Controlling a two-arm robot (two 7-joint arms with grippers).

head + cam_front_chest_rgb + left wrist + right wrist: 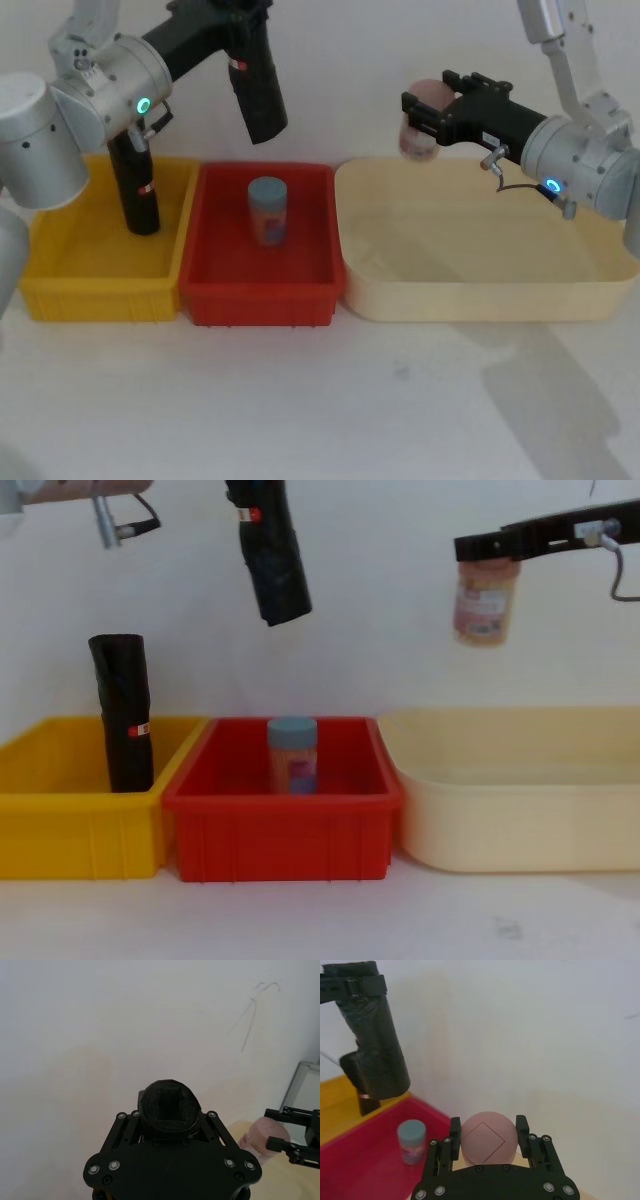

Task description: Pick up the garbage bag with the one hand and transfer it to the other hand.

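Note:
My left gripper (pixel 238 18), on the arm with the green ring, is shut on the upper end of the garbage bag (pixel 258 92), a black crinkly roll. The roll hangs tilted in the air above the red bin (pixel 258 296); in the chest view the garbage bag (pixel 272 558) is well above the bins. From the left wrist the roll's end (pixel 168 1107) shows between the jaws. My right gripper (pixel 418 108), on the blue-ringed arm, is shut on a pink-lidded jar (pixel 420 130) held over the cream bin (pixel 480 292). The jar (pixel 487 1140) sits between its fingers.
A second black roll (pixel 135 190) stands upright in the yellow bin (pixel 90 292). A blue-lidded jar (pixel 267 210) stands in the red bin. The three bins sit side by side; bare white table lies in front of them.

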